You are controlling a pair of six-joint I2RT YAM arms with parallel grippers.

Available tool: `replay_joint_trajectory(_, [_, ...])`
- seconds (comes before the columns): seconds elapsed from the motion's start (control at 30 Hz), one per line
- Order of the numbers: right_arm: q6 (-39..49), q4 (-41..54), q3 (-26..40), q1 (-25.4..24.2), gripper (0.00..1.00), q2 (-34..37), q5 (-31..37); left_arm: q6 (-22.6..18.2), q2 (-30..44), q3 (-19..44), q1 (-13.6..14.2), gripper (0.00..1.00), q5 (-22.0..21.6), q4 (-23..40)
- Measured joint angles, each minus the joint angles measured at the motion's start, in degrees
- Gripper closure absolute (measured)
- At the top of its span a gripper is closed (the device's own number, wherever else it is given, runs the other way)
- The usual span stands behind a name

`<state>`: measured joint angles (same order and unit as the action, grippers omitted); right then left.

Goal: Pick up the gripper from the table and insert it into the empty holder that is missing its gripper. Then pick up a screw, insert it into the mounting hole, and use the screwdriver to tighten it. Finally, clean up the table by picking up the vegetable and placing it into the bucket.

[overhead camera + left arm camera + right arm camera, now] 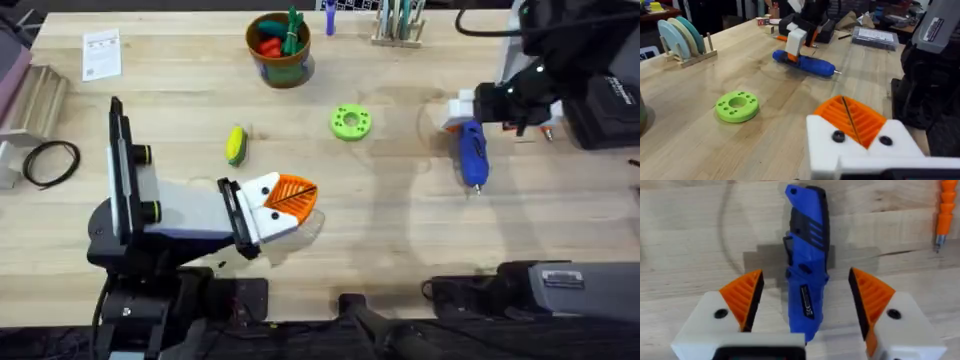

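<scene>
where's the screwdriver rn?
In the overhead view the screwdriver lies on the table's right side, right of the green disc, between the right gripper's open fingers.

No legible text (labels blurred)

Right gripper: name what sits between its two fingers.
The screwdriver lies on the table between the open right gripper's orange pads, untouched on either side, per the right wrist view.

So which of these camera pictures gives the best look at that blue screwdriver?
The right wrist view: the screwdriver lies close up between the open orange pads. The overhead view shows it small, its top end under the right arm; the left wrist view shows it far off, partly hidden.
</scene>
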<state>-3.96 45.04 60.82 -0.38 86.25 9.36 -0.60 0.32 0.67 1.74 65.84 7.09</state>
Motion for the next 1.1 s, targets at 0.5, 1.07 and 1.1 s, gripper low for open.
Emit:
replay_joint_trajectory(0.5, [1.9, -1.8, 2.2, -0.9, 0.010, 9.0, -1.5, 0.0, 0.0, 0.0, 0.0, 0.987, 0.0, 0.0])
replay_joint_trajectory(1.07, [2.4, -3.3, 2.8, -2.0, 0.057, 12.4, -3.0, 0.0, 0.0, 0.0, 0.0, 0.987, 0.0, 0.0])
replay_joint_trajectory(1.1, [2.5, -3.3, 2.8, -2.0, 0.084, 12.4, -3.0, 0.0, 0.0, 0.0, 0.0, 0.987, 0.0, 0.0])
